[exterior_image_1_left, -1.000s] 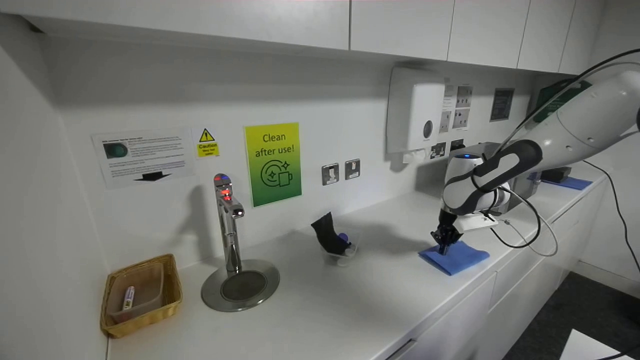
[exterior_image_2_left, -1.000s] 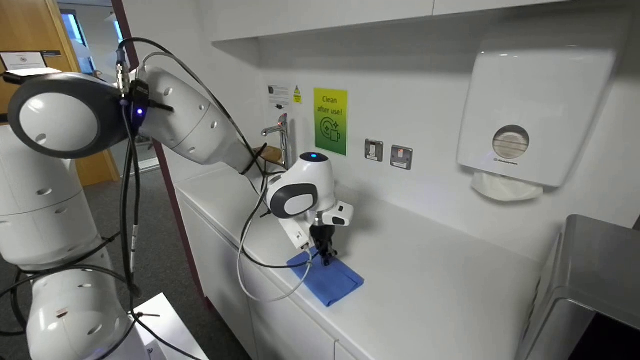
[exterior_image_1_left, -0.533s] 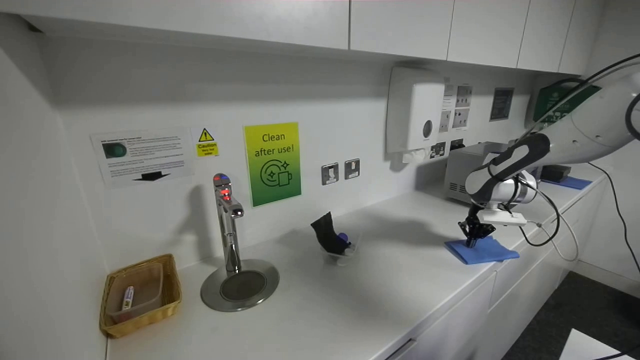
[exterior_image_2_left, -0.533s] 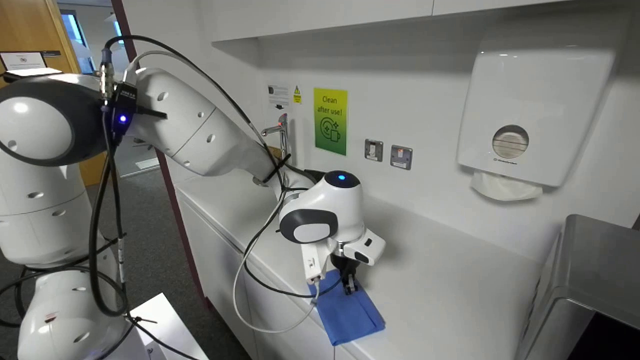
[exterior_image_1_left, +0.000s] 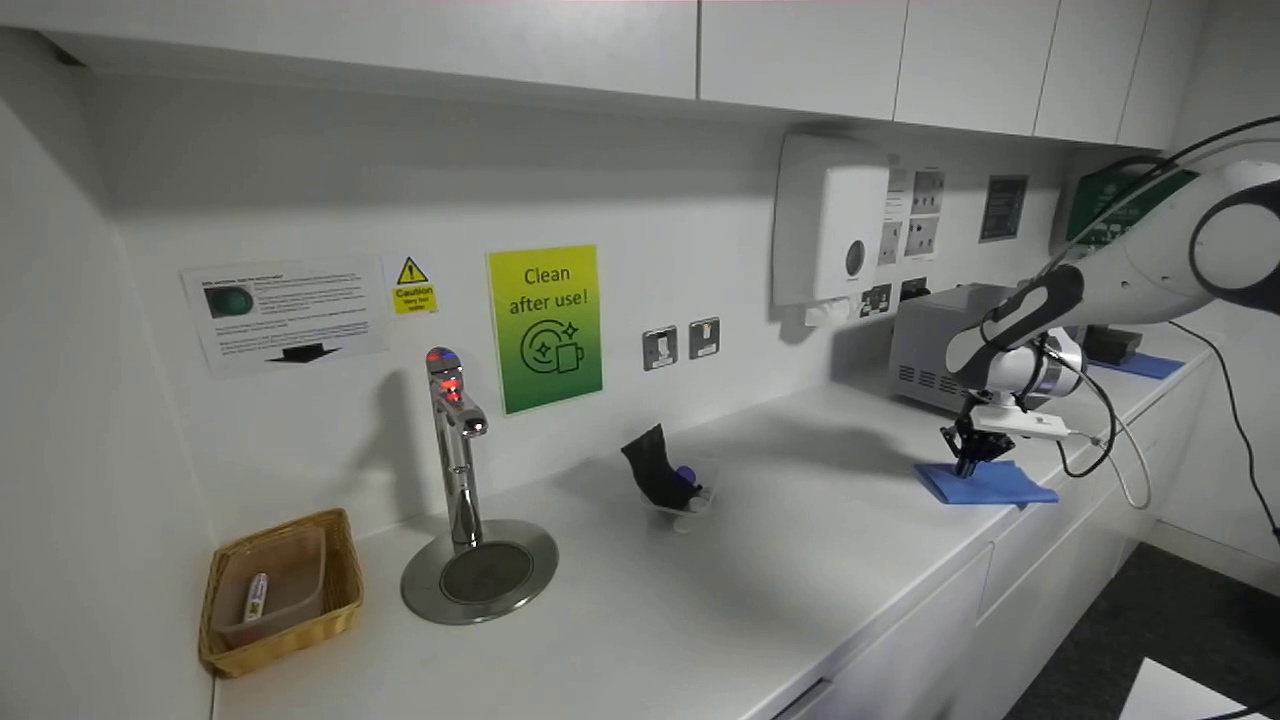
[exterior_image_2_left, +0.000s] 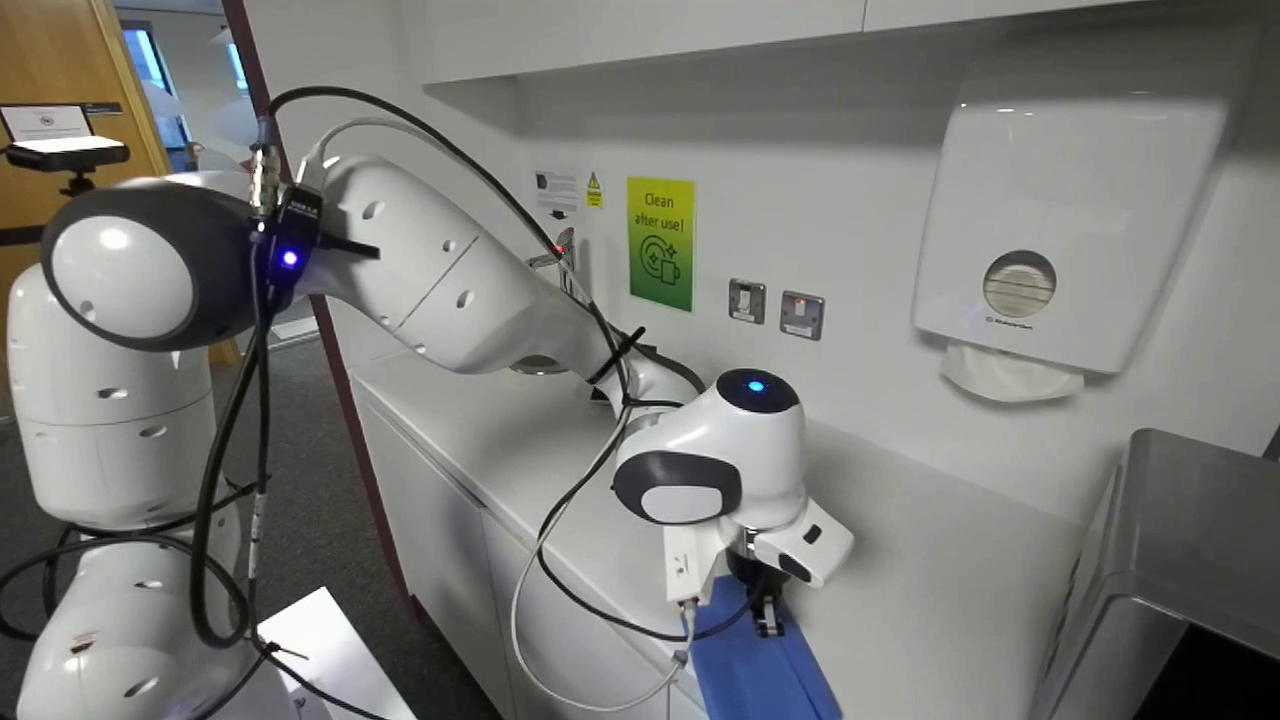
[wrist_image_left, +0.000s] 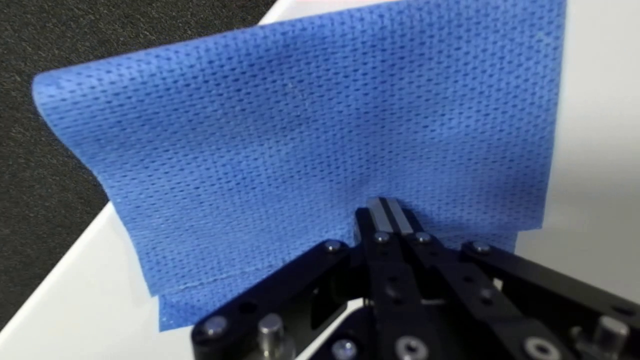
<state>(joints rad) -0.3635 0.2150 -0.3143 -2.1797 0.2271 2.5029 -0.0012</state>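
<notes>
My black gripper (wrist_image_left: 384, 202) is shut, its two fingertips side by side with no cloth visible between them. It points down onto a folded blue cloth (wrist_image_left: 300, 130) on the white counter, and the tips appear to rest on the cloth's upper face near one folded edge. In the wrist view, one corner of the cloth sticks out past the counter edge, over the dark floor. Both exterior views show the gripper (exterior_image_1_left: 965, 473) standing on the cloth (exterior_image_1_left: 1000, 488). The arm's wrist partly covers the cloth (exterior_image_2_left: 760, 680), which runs out of the bottom of that exterior view.
A grey microwave (exterior_image_1_left: 925, 345) stands behind the gripper, by the wall. Along the counter are a clear tub with a black item (exterior_image_1_left: 660, 475), a chrome tap (exterior_image_1_left: 462, 470) and a wicker basket (exterior_image_1_left: 345, 575). Another blue cloth (exterior_image_1_left: 1155, 367) lies farther along. A cable (exterior_image_2_left: 520, 600) loops beside the wrist.
The shut gripper and the blue cloth have slid together along the counter, toward the microwave. The cloth has turned a little. Everything else stays in place.
</notes>
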